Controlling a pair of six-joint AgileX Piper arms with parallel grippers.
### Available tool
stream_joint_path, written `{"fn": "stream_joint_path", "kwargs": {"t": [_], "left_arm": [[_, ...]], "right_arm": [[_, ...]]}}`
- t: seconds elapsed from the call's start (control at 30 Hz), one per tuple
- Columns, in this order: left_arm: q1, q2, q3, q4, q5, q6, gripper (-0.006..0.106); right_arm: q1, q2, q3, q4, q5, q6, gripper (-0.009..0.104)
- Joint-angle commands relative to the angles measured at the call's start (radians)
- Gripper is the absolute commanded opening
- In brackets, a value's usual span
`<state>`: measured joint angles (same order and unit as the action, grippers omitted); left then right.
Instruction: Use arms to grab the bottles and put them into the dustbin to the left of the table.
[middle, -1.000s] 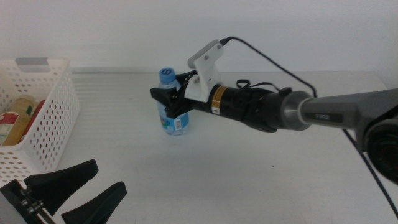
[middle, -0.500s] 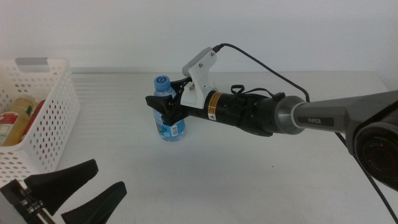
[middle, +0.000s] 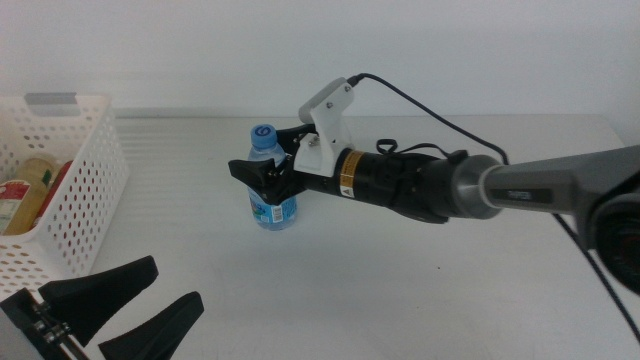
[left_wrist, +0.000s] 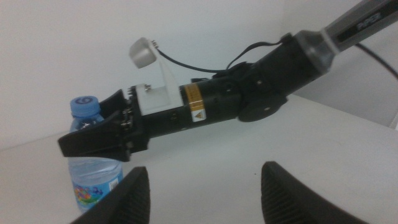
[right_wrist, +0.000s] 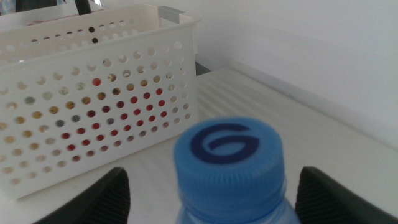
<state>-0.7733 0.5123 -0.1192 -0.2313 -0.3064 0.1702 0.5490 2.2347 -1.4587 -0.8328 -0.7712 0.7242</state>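
Jaws of the right gripper are open around the clear blue-capped water bottle, standing on the white table right of the white perforated dustbin; left gripper is waiting, jaws spread.

The dustbin is cut by the frame's left edge — the water bottle's middle hides behind the right gripper

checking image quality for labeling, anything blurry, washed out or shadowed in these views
Right wrist view: blue cap and right gripper jaws soft, dustbin sharper. Left wrist view: left gripper jaws blurred. Middle view: even light, faint shadow under water bottle.
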Motion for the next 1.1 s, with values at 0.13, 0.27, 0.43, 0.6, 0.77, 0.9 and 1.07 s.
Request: {"fn": "stream_joint_path", "kwargs": {"t": [0.13,0.27,0.43,0.6,0.77,0.9,1.07], "left_arm": [[-0.002,0.005,-0.028,-0.002,-0.081,-0.013,0.055],[-0.002,0.005,-0.028,-0.002,-0.081,-0.013,0.055],[-0.002,0.005,-0.028,-0.002,-0.081,-0.013,0.055],[-0.002,0.005,-0.028,-0.002,-0.081,-0.013,0.055],[-0.002,0.005,-0.028,-0.002,-0.081,-0.013,0.055],[-0.002,0.005,-0.028,-0.002,-0.081,-0.013,0.055],[-0.002,0.005,-0.028,-0.002,-0.081,-0.013,0.055]], "right_arm": [[-0.005,-0.238,0.193,0.062,-0.04,-0.106,0.09],[-0.008,-0.37,0.368,0.133,-0.04,-0.185,0.087],[-0.026,-0.534,0.537,0.16,-0.038,-0.216,0.084],[-0.035,-0.719,0.7,0.277,-0.003,-0.218,0.084],[-0.035,-0.92,0.813,0.388,0.243,-0.263,0.082],[-0.035,-1.049,0.852,0.463,0.426,-0.312,0.078],[-0.023,-1.196,0.865,0.665,0.622,-0.507,0.072]]}}
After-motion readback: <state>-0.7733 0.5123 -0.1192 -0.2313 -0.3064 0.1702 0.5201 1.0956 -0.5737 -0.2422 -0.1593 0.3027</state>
